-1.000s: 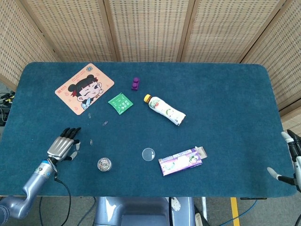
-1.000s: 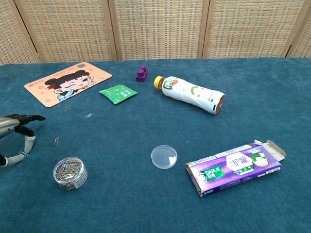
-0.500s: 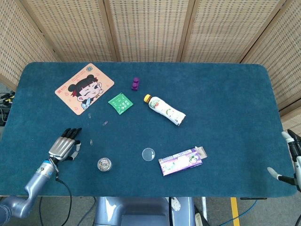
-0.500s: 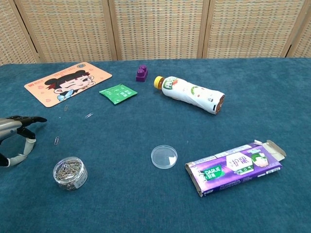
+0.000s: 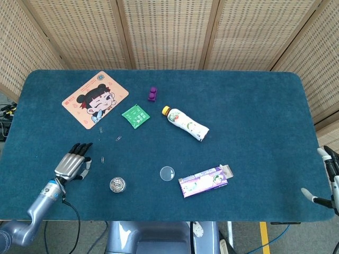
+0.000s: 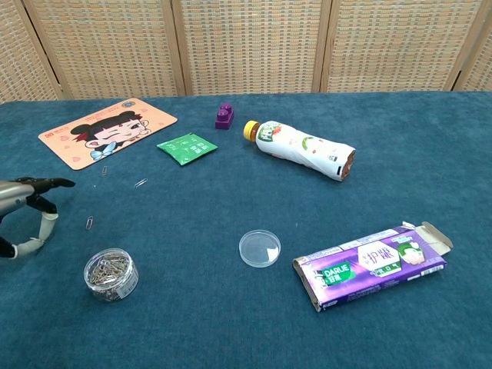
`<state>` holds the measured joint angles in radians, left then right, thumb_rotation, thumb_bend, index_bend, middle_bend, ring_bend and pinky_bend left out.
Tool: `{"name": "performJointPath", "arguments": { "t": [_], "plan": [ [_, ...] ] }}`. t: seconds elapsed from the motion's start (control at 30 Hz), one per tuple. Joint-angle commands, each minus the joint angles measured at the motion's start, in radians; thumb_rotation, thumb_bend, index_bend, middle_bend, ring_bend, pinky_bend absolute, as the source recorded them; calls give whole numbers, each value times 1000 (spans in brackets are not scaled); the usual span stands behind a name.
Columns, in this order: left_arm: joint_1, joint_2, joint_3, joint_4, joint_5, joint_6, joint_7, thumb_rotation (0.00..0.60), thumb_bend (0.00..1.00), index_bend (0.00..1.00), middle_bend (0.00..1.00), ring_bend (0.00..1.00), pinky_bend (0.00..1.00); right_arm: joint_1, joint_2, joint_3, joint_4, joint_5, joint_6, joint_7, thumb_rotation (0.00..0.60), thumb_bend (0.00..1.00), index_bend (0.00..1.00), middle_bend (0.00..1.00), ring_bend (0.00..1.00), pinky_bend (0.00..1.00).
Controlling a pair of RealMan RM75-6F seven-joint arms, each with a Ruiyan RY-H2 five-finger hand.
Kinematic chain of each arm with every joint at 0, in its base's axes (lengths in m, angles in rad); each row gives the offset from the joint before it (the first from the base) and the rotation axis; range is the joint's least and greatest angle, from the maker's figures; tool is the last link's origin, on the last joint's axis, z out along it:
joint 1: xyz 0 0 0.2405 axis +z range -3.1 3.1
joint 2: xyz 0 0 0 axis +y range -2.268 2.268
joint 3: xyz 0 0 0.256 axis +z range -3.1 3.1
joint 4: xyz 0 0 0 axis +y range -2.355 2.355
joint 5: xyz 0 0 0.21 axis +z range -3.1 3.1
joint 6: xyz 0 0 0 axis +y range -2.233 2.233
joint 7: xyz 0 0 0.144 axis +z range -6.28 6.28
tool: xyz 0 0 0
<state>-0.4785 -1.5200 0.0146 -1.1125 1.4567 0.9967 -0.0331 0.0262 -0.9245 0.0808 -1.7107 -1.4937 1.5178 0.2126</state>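
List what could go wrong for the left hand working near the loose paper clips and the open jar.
The left hand hovers open beside a loose paper clip; a clip that thin and flat on the cloth may slip from its fingers. The jar of clips stands without its lid close by, so a sideways sweep might tip it and spill them. More clips lie scattered toward the cartoon mat and could get pushed around.

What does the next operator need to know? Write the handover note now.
Left hand: open, low over the table beside a loose paper clip, holding nothing.
Right hand: open, off the table's right edge.
Clip jar: uncapped, part full; clear lid lies apart.
Done: one loose clip is picked up.
Remaining: clips lie loose by the left hand and near the cartoon mat.
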Motion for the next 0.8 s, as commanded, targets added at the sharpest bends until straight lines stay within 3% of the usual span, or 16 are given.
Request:
{"name": "performJointPath", "arguments": {
  "t": [0.03,0.2,0.33,0.8],
  "plan": [
    [7,82,-14,-131,65,114,-40,600,503,696,0,0,0,0,0,0,0,-1,0,1,600,0,13,0,0,0],
    [4,147,-2,-269,127,165,-8,600,503,697,0,0,0,-1,1,-1,-1,-3,2,1,600,0,13,0,0,0],
    [-13,156,31,-341,175,139,53,600,503,696,0,0,0,-3,1,-2,-1,-6,5,3,600,0,13,0,0,0],
    [-36,95,47,-362,146,55,174,600,505,697,0,0,0,-2,6,1,6,-1,2,21,600,0,13,0,0,0]
  ]
}}
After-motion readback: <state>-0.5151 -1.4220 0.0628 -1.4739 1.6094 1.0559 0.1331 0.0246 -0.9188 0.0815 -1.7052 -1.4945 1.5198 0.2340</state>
